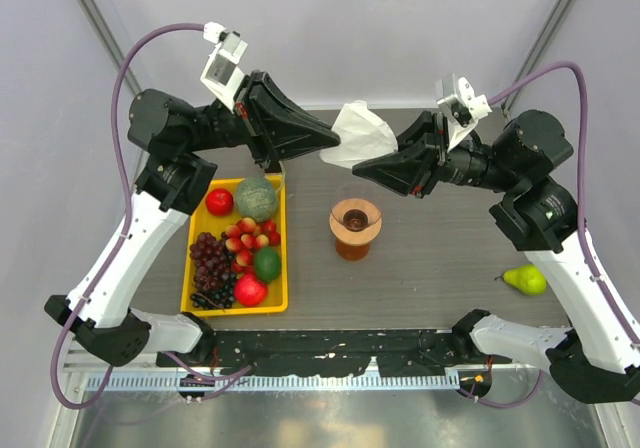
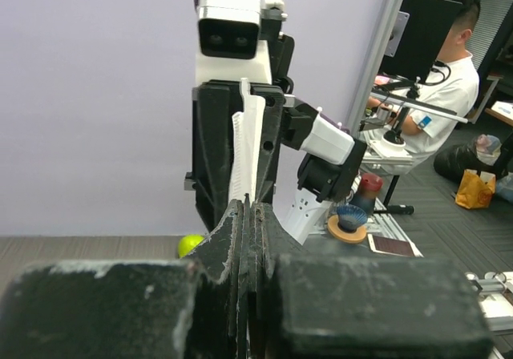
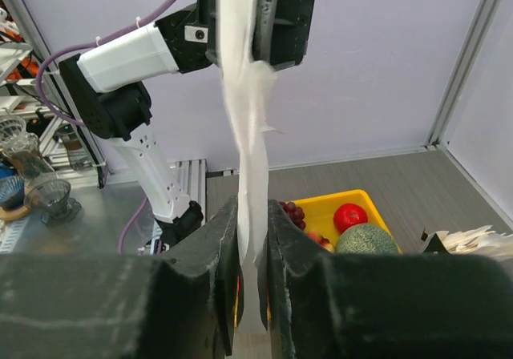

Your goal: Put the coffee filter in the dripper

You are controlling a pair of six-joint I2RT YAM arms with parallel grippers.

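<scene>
The tray (image 1: 285, 278) lies on the left part of the table (image 1: 440, 268), running from near its front edge towards the back. In the tray, the melon (image 1: 256, 198) fills the far right corner, and the grapes (image 1: 208, 258) lie along the left wall nearer the front. The dripper (image 1: 355, 218) sits on top of a jug (image 1: 352, 248) at the middle of the table, just right of the tray. A pear (image 1: 525, 279) lies near the table's right edge, well apart from the dripper. Above the far middle of the table, behind the dripper, the coffee filter (image 1: 358, 133) hangs in the air, pinched between the left gripper (image 1: 322, 152) on its left and the right gripper (image 1: 357, 168) on its right.
</scene>
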